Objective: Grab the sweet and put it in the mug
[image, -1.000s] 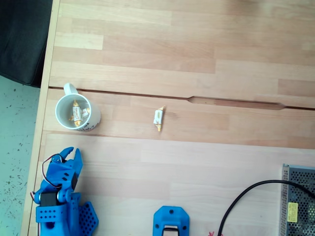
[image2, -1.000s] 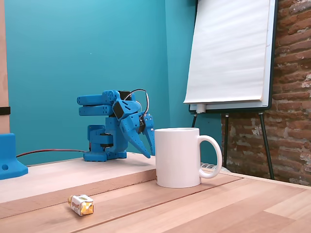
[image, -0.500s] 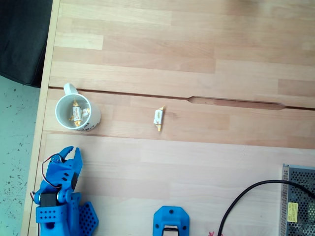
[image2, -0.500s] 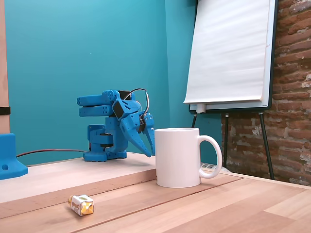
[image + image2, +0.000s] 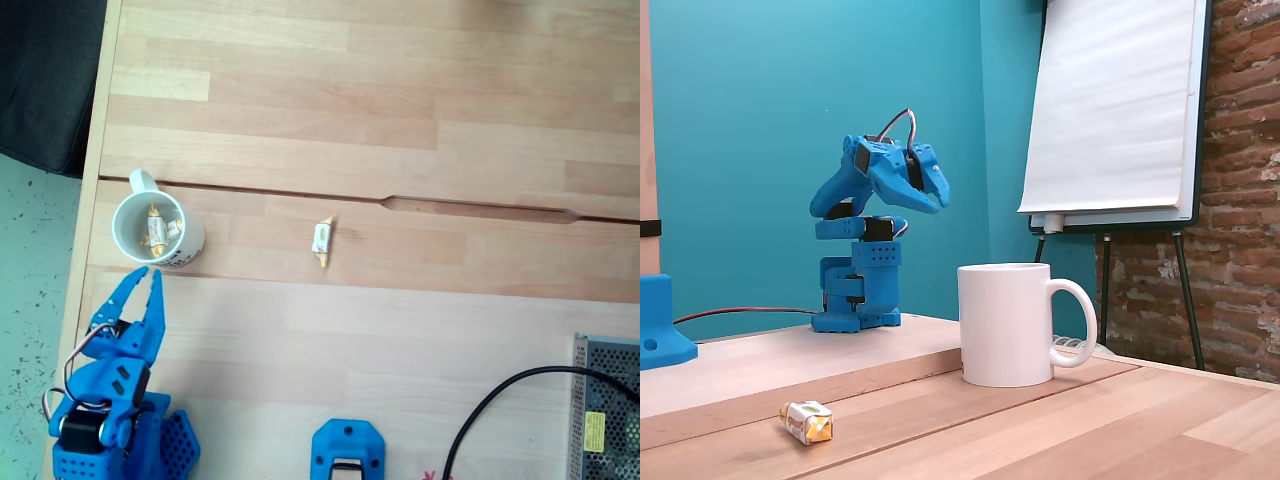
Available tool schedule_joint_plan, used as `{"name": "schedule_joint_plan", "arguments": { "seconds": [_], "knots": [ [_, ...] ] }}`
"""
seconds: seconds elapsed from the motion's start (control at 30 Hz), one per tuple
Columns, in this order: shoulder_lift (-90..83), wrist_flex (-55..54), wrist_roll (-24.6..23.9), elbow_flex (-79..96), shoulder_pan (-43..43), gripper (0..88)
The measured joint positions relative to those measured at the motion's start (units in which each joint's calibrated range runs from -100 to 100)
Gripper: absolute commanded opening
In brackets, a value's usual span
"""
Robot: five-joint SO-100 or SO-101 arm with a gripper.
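The pale wooden surface fills the top-down fixed view, with a long seam running across its middle. In the low side fixed view a whiteboard on a stand sits at about 1 o'clock against a teal wall, with brick at the right edge. The blue arm sits at 7 o'clock of the top-down view; in the side view it is raised above the surface. Its end effector points toward 12 o'clock, its tips close together with a narrow gap between them, empty, and just short of the mug. The mug (white, handle toward 11 o'clock) stands upright at about 9 o'clock and holds wrapped candies. A metal grille box lies at 4 o'clock, a black cable curving beside it. The sweet lies on the bare surface right of the mug, well apart from it and from the end effector; in the side view it rests at 7 o'clock, in front of the mug.
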Motion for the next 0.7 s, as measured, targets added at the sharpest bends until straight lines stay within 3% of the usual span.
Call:
{"name": "schedule_joint_plan", "arguments": {
  "seconds": [0.4, 0.7],
  "knots": [
    [23.71, -0.16, 0.10, -7.98, 11.82, 3.5],
    [43.96, -0.16, 0.10, -13.90, 13.22, 3.5]
  ]
}}
